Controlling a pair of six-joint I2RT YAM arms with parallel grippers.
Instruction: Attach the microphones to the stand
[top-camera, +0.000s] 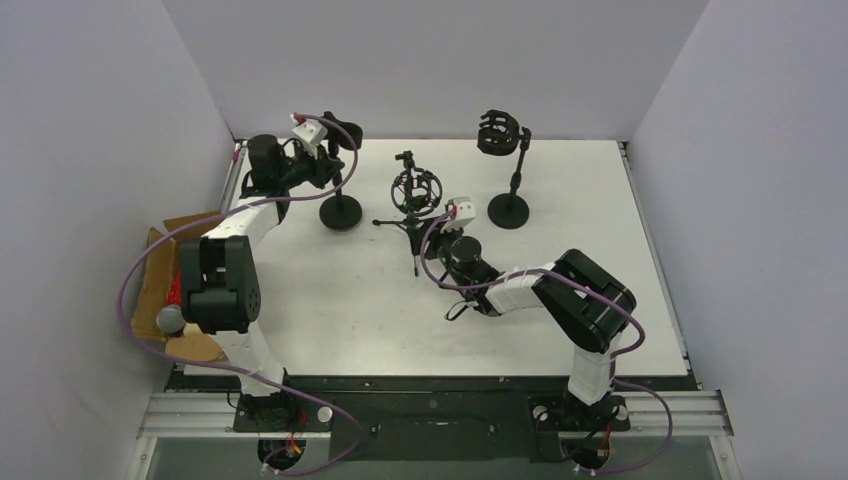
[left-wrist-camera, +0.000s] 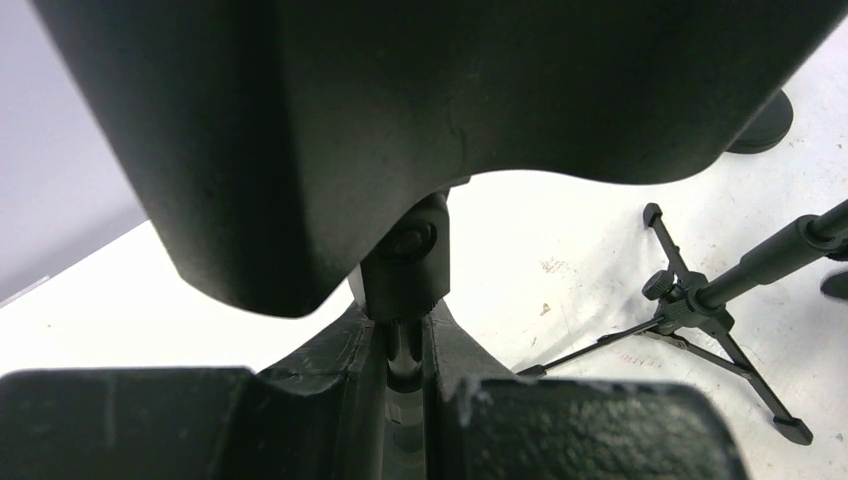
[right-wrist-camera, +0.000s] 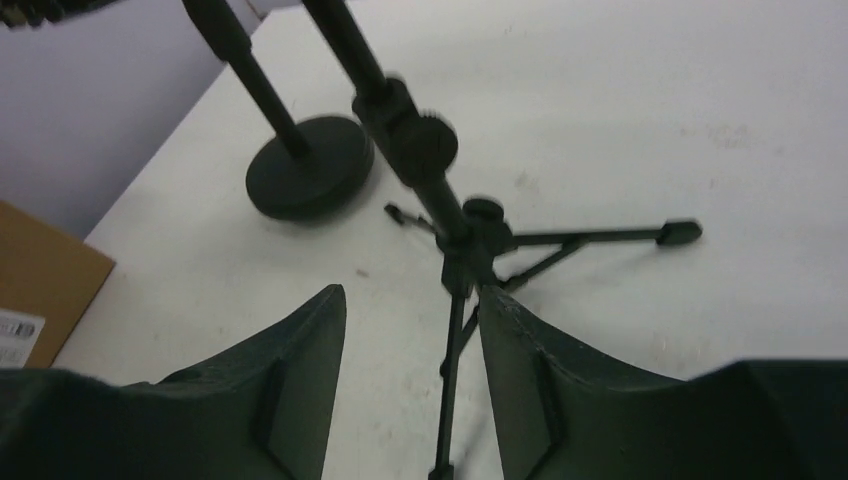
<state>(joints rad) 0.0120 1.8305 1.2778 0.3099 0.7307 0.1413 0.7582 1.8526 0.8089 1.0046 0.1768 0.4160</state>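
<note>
The microphones (top-camera: 168, 320) lie in the box (top-camera: 160, 250) at the left, partly hidden by your left arm. None is in a gripper, and I see none on a stand. Your left gripper (left-wrist-camera: 403, 360) is closed on the post of the left stand (top-camera: 340, 212). The right gripper (right-wrist-camera: 412, 300) is partly open and closing at the post of the tripod stand (right-wrist-camera: 470, 235). I judge you are only preparing the stands. Next you should let go and reach to the box for one microphone.

Tripod stand (top-camera: 414, 192), left stand (top-camera: 340, 212), right stand (top-camera: 509, 211) crowd rear; front centre open.
</note>
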